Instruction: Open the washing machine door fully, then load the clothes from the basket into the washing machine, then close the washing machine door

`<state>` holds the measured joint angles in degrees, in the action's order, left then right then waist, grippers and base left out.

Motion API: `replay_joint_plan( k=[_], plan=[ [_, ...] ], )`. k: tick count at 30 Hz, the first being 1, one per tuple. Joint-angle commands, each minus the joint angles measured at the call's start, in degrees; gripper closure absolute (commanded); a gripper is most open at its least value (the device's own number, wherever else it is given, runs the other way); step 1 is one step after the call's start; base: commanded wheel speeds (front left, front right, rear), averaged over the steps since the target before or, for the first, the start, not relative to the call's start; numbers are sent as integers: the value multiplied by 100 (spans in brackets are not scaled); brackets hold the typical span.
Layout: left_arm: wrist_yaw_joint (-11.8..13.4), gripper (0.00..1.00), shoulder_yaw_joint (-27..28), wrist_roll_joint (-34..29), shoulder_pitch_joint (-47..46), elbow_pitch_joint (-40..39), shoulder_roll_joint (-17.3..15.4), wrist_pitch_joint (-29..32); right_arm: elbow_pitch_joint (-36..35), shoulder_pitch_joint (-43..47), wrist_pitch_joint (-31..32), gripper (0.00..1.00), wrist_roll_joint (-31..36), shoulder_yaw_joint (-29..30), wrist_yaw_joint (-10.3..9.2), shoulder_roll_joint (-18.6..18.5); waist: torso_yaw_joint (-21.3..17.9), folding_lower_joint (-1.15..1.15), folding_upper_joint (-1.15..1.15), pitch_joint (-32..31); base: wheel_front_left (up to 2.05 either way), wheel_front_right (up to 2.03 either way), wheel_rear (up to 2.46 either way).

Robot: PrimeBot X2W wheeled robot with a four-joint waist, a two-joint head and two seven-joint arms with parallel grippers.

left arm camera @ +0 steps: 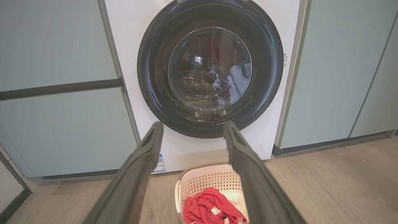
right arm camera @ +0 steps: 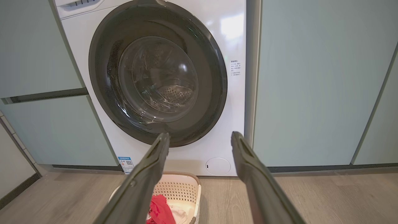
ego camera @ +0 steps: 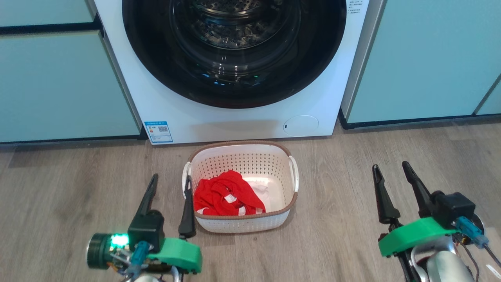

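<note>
By our reading we are at the first step: the door (ego camera: 235,51) sits shut and flush in the washer (ego camera: 235,123), so nothing can be loaded yet. Both claws hang over the floor (ego camera: 78,188) with nothing in them. The left claw (ego camera: 172,177) is spread wide and the right claw (ego camera: 390,164) just as wide, fingers pointing to 12 o'clock. In the head view the door fills the top centre, the left claw stands at 7 o'clock and the right claw at 4 o'clock. The door's middle lies nearer the left claw's line than the right's. The wrist views agree: from the left wrist the door sits dead ahead at 12 o'clock, framed between the fingers (left arm camera: 146,155), and from the right wrist it lies off toward 11 o'clock. So we judge the left arm the nearer one for the pull, though both are well apart from the door. The door is round, so it has no long axis to line up with. What counts is which edge swings out, and we cannot tell a handle or hinge side from here. The basket (ego camera: 242,144) stands on the floor at 6 o'clock of the door, near the washer's front, with the clothes (ego camera: 227,194) heaped in its near left part. The left claw's inner finger shows just beside the basket's 9 o'clock rim; whether it touches we cannot tell.
</note>
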<state>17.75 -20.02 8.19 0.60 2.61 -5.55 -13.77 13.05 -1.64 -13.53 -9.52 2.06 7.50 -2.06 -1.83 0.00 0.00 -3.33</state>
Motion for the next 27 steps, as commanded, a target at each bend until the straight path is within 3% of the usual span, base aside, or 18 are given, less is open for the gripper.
replay_joint_plan(
  k=[1, 4, 9, 13, 27],
  plan=[
    [-65, 0, 310, -228, -122, -112, 64, -100, -162, -274, -124, 0, 183, -146, -1, -81, -5, 0, 0, -16, 0, 0, 0],
    [-253, 0, 413, -171, -77, -18, 125, -123, -141, -274, -147, 0, 211, -151, -1, -82, -11, 0, 0, -29, 0, 0, 0],
    [-779, 0, 761, 87, 3, 325, 230, -123, -7, -264, -147, 0, -22, -150, -1, -82, -28, 0, 0, -49, 0, 0, 0],
    [-935, 0, 959, 141, 30, 508, 259, -123, 176, -277, -147, 0, -320, -146, -1, -82, -47, 0, 0, -57, 0, 0, 0],
    [-779, 0, 1005, 303, -18, 762, 267, -123, 548, -385, -147, 0, -473, -145, -1, -82, -32, 0, 0, -33, 0, 0, 0]
  ],
)
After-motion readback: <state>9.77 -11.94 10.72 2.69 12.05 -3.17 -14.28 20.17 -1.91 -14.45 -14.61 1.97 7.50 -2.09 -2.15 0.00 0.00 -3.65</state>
